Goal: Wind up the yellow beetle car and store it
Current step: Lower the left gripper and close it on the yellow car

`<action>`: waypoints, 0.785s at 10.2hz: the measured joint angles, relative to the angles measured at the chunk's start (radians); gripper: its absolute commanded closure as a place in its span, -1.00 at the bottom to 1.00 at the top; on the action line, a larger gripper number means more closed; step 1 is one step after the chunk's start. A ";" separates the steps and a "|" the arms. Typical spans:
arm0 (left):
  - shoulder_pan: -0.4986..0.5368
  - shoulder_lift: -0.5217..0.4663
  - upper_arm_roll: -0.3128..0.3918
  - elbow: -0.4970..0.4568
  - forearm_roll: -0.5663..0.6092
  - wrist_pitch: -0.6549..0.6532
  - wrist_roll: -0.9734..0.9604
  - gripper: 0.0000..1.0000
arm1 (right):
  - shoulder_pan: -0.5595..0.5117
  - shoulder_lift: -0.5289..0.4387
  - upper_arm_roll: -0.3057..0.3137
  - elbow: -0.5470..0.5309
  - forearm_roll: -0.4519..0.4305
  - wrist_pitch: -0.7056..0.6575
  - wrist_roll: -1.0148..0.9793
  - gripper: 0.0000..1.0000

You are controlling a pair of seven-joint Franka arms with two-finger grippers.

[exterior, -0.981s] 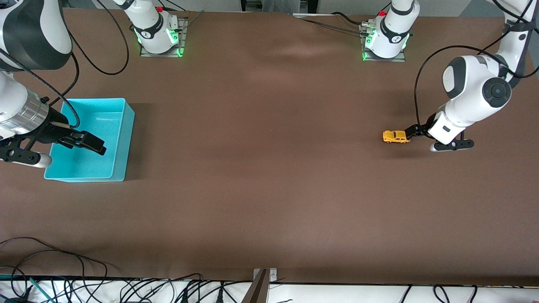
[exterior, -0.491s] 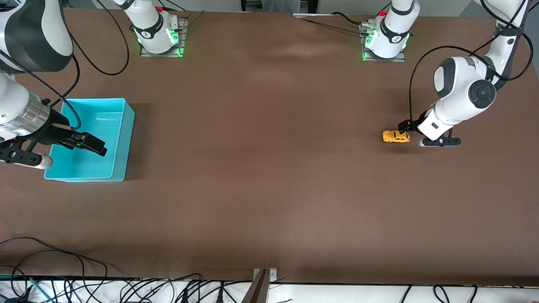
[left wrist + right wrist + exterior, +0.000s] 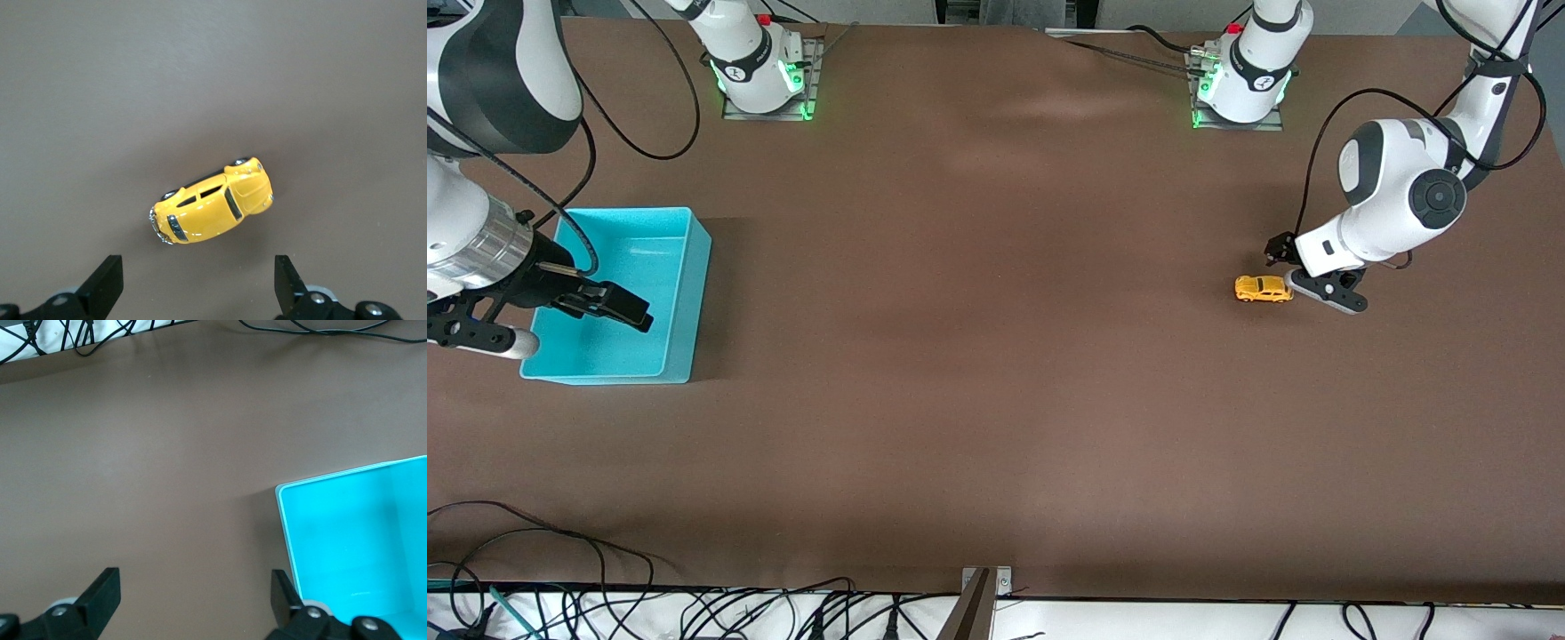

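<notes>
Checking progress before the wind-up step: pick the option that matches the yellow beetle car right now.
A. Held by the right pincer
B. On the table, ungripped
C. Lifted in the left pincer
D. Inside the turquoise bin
B: the yellow beetle car sits on the table, with the open left pincer beside it, not closed on it.

Robotics lab setup: two arm bases point(image 3: 760, 67) bolted on metal plates with green status lights, a brown-covered table point(image 3: 996, 400), loose black cables point(image 3: 649, 609) along its near edge, only a turquoise bin point(image 3: 685, 293) and a toy on it.
</notes>
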 measured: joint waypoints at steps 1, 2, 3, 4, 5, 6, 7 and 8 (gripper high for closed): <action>0.000 0.000 0.000 -0.008 0.001 0.000 0.088 -1.00 | 0.000 0.000 0.000 0.000 0.000 0.001 0.000 -1.00; 0.000 0.000 0.000 -0.013 0.001 0.000 0.192 -1.00 | 0.000 0.000 0.000 0.000 0.000 0.002 0.000 -1.00; -0.001 0.000 -0.001 -0.015 0.001 0.002 0.286 -1.00 | 0.000 0.000 0.000 0.000 0.000 0.002 0.000 -1.00; -0.003 0.002 -0.001 -0.017 0.008 0.015 0.366 -1.00 | 0.000 0.000 0.000 0.000 0.000 0.002 0.000 -1.00; -0.006 0.006 -0.001 -0.021 0.026 0.047 0.449 -1.00 | 0.000 0.000 0.000 0.000 0.000 0.002 0.000 -1.00; -0.010 0.014 -0.001 -0.028 0.047 0.090 0.529 -1.00 | 0.000 0.000 0.000 0.000 0.000 0.003 0.000 -1.00; -0.013 0.025 -0.001 -0.032 0.050 0.119 0.605 -1.00 | 0.000 0.000 0.000 0.000 0.000 0.003 0.000 -1.00; -0.015 0.037 -0.001 -0.034 0.050 0.134 0.674 -1.00 | 0.000 0.000 0.000 0.000 0.001 0.004 0.000 -1.00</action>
